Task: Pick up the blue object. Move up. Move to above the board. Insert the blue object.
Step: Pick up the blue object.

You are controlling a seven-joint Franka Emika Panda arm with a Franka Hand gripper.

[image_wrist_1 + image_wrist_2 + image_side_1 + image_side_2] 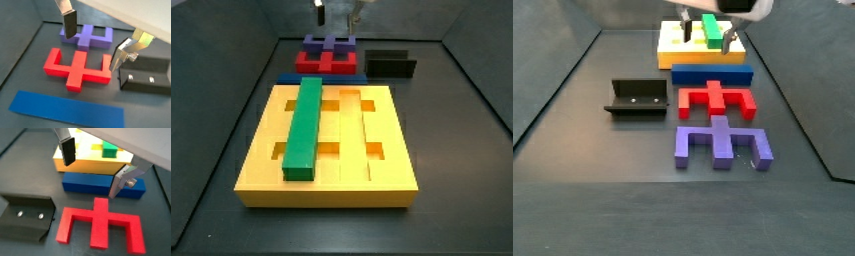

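While the blue object (100, 183) lay on the floor beside the board (385, 165), the gripper (93, 167) hovered above, jaws apart and empty.

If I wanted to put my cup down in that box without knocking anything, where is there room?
The widest bare floor lies in front of the purple piece and beside the fixture. It is crowded along the row: board, blue object, red piece and purple piece sit close together. The open gripper hangs above the board's end.
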